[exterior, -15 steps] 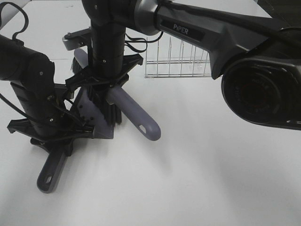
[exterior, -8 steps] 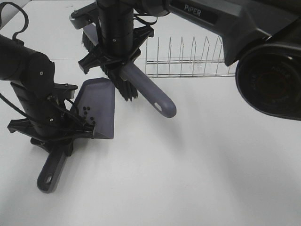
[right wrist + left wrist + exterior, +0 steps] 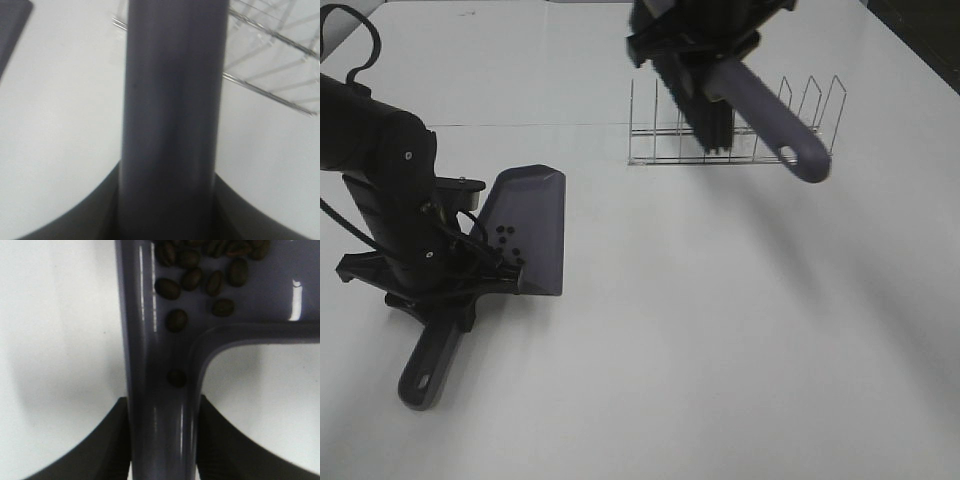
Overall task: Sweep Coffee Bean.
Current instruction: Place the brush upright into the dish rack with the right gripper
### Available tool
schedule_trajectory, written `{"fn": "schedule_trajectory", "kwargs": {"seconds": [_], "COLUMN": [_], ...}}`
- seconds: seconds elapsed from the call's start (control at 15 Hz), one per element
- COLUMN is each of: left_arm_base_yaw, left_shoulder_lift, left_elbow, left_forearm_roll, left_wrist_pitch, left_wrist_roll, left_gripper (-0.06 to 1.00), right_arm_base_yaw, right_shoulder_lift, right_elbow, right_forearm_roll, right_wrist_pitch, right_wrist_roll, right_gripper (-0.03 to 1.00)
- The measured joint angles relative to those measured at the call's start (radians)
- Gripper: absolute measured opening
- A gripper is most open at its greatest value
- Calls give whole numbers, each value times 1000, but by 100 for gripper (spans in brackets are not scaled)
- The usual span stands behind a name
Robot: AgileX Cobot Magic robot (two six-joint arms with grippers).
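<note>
Exterior high view is showing the left gripper (image 3: 438, 292) at the left, clamping the handle of the grey dustpan (image 3: 532, 215), which is resting on the white table (image 3: 720, 360) with its handle reaching toward the near left. The coffee bean (image 3: 507, 245) cluster is lying inside the pan, at the end nearest that handle. In the left wrist view the dark fingers (image 3: 107, 445) are pinching the handle from both sides, and one bean is sitting in the handle's groove, apart from the rest. Farther right, a wire rack (image 3: 740, 135) is standing at the far side. The right gripper (image 3: 705, 25), blurred, is holding a tilted brush (image 3: 770, 115) in front of the rack, its fingers (image 3: 75, 220) pressing the brush handle between them.
</note>
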Motion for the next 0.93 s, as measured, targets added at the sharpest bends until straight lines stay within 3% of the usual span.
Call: {"fn": "schedule_trajectory", "kwargs": {"seconds": [0.13,0.47,0.93], "left_arm_base_yaw": [0,0,0], "left_shoulder_lift": [0,0,0], "left_elbow": [0,0,0], "left_forearm_roll": [0,-1,-1], "left_wrist_pitch": [-1,-1,-1], "left_wrist_roll": [1,4,8], "left_gripper": [35,35,35], "right_arm_base_yaw": [-123,-343,-354], "right_shoulder_lift": [-115,-206,-84], "right_elbow": [183,420,435], "right_forearm_roll": [50,179,232], "right_wrist_pitch": [1,4,2], "right_wrist_roll": [0,-63,-105], "right_gripper": [30,30,30]}}
